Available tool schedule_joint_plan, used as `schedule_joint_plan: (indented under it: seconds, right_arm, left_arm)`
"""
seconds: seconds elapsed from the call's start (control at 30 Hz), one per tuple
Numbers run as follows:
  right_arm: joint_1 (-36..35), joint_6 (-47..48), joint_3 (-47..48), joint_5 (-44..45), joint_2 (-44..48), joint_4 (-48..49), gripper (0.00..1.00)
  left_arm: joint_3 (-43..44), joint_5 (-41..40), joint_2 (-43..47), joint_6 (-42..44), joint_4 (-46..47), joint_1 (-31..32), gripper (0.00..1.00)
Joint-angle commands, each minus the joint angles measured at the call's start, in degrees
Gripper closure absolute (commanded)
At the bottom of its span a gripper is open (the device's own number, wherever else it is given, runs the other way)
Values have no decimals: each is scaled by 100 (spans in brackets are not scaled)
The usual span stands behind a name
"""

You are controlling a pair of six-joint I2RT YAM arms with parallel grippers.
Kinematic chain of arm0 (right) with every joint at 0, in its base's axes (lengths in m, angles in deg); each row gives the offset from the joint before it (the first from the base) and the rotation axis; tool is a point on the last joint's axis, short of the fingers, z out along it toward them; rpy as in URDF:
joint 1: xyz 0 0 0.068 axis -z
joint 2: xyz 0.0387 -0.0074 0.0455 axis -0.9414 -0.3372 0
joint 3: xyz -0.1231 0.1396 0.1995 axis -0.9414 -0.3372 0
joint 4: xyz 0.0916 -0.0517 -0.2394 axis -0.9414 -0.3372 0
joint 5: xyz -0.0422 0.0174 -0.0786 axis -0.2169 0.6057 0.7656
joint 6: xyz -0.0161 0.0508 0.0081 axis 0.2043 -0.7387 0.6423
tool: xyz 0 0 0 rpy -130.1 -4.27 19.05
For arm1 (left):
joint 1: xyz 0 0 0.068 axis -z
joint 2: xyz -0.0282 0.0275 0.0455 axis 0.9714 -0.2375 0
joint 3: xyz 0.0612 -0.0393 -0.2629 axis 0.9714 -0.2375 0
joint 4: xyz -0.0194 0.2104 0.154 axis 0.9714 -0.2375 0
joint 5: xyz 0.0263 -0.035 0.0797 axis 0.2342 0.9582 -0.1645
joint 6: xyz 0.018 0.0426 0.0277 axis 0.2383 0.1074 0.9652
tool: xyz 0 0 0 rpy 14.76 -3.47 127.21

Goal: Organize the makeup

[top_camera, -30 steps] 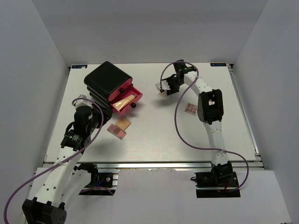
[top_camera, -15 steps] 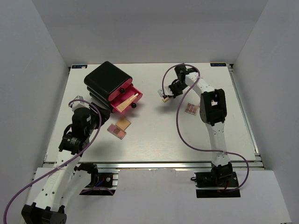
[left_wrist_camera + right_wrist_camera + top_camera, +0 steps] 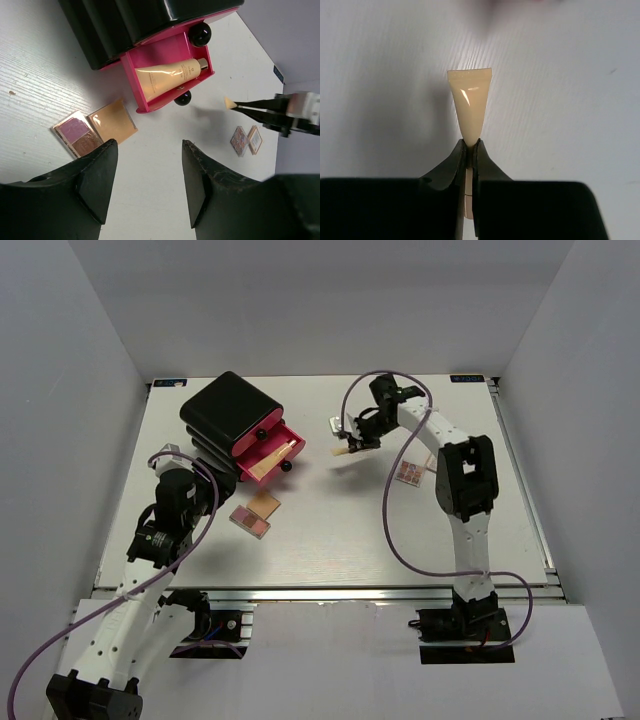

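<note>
Two beige plastic squeeze tubes marked the progress. The stowed beige tube already lay inside the open pink drawer of the big glossy black organiser box, which stood toward the far left corner of the desk. The held beige tube was off the desk, gripped by the right end effector. Its fingers were pressed together on the tube's narrow end, so the flat crimped end stuck out ahead. Seen from overhead, it hung above the far middle of the desk, to the right of the drawer and apart from it. The left end effector was spread and empty, hovering just on the near side of the drawer.

Left lying on the desk were an oblong pink-brown eyeshadow palette and a flat tan compact, side by side and touching, near the drawer on the left half of the desk. A pair of small square palettes lay on the right half of the desk, beside the right arm. No pencils could be made out in any view.

By my judgement the job was less than half done. One item was stowed, one was in transit, probably to the same drawer, and the flat pieces were not yet put away.
</note>
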Motion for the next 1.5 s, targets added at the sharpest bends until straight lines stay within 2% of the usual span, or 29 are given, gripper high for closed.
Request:
schedule_joint_plan:
  seconds: [0.0,0.1,0.27,0.5,0.73,0.8,1.0,1.1,1.2,1.23,1.27,1.3,1.33,1.37,1.4,1.47]
  right_arm:
    - [-348,-808,-295,-887,1032,797,100]
    - [-585,-1308,-586,-1125,1551,1335,100]
    - [-1174,-1556,-894,-1065,2097,2092,100]
    - [-2202,-1652,-886,-212,1685,2829,100]
    - [-2493,-1776,-456,588,1052,3367,100]
    - [-2511,-1768,-306,807,859,3471,92]
    - [-2511,-1732,-410,1212,726,3753,55]
    - [-2502,-1837,-630,1213,910,3990,52]
    - [-2450,-2074,-754,1151,1077,4193,54]
    - [-2406,-2423,-745,1090,1182,4254,58]
    - [-2353,-2688,-745,1055,1235,4455,62]
    - [-2222,-2969,-745,1002,1297,4552,68]
    - [-2134,-3537,-797,923,1428,4649,93]
    - [-2063,-3856,-876,931,1516,4929,100]
    - [-1880,-4207,-1016,957,1613,5192,100]
    - [-1677,-5358,-1672,1089,1991,5755,100]
  left_arm:
    - [152,-73,56,64,112,15,36]
    - [134,-108,144,64,77,15,36]
    - [73,-143,276,64,6,15,36]
    - [55,-64,224,81,103,15,36]
    - [108,-64,294,134,24,15,36]
    - [99,-64,337,125,15,15,36]
    - [204,32,285,204,33,15,36]
    - [248,138,232,239,111,15,38]
    - [283,322,118,265,252,15,45]
    - [318,392,22,274,296,15,49]
    - [336,488,-31,292,349,15,62]
    - [362,681,-101,336,445,15,69]
    - [415,752,-189,353,498,6,75]
    - [450,997,-381,380,560,6,81]
    - [476,1278,-505,450,673,15,92]
    - [634,1543,-873,546,771,41,99]
